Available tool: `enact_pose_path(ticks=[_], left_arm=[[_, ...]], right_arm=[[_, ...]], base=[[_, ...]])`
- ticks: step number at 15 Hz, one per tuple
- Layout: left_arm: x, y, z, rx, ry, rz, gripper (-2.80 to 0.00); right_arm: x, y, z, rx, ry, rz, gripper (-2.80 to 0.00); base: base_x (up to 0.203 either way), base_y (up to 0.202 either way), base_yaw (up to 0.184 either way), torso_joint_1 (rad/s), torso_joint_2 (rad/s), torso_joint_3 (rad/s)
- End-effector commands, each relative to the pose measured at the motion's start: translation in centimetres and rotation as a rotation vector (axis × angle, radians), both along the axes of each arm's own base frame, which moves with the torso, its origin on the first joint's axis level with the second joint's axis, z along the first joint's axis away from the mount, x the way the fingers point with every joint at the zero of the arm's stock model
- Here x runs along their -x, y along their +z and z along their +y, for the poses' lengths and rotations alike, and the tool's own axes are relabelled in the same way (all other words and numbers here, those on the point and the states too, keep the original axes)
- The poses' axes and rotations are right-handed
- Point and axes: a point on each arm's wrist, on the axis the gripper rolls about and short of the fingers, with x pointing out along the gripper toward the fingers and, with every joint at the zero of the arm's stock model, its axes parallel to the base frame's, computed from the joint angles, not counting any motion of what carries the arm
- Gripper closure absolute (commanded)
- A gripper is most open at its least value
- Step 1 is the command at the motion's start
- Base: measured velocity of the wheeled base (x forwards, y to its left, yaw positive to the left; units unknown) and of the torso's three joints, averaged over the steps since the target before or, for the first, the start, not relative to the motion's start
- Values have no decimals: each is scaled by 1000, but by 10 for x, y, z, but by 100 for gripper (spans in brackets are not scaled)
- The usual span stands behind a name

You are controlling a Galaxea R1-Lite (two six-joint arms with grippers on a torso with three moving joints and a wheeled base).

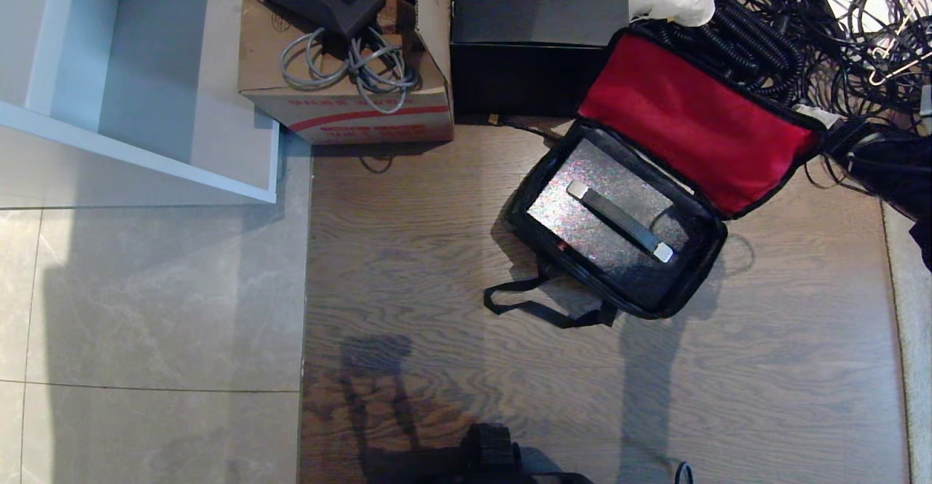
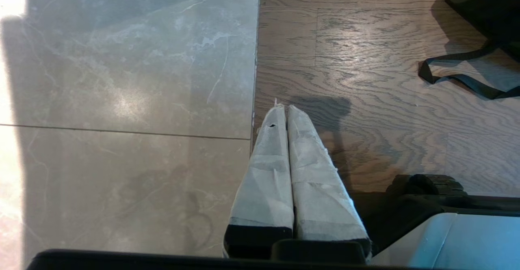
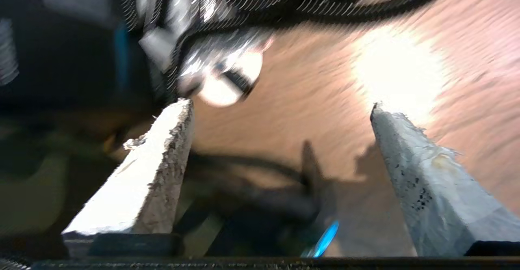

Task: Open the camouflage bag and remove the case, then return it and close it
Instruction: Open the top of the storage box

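Camouflage bag [image 1: 699,124] open, case [image 1: 604,225] seated inside.
Right gripper [image 3: 280,107] spread wide, empty; lid folded back, giving access.

Head view looks steeply down from high on the floor, open camouflage bag [image 1: 619,244] included. Left wrist view hangs low over the tile-wood seam, sharing the bag's strap [image 2: 463,77]. Right wrist view sits close over wood floor and cables [image 3: 284,2].

One camouflage bag [image 1: 659,171] is lying open with one case [image 1: 608,218] inside. Two boxes are sitting behind: one cardboard box [image 1: 349,113], one black box [image 1: 535,33].
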Motion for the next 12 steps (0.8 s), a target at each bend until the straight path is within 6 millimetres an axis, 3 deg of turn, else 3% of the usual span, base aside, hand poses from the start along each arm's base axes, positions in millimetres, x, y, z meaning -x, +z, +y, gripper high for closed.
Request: enact_pose_path(ticks=[1,5,7,9,12], left_arm=[[0,0,0,1,0,-1,0],[0,0,0,1,1,-1,0],[0,0,0,1,1,-1,0],[0,0,0,1,1,-1,0],[0,0,0,1,0,-1,0]], right_arm=[[-22,-15,-16,-13,-79,1,-280],[-23,-3,-44,10,-153,-52,-280],[-22,-2,-46,12,-149,-47,-280],[-4,20,-51,34,-110,-46,-280],[21,35,-44,28,-42,18,-280]], base=[[0,0,0,0,0,0],[0,0,0,0,0,0],[0,0,0,0,0,0],[0,0,0,0,0,0],[0,0,0,0,0,0]])
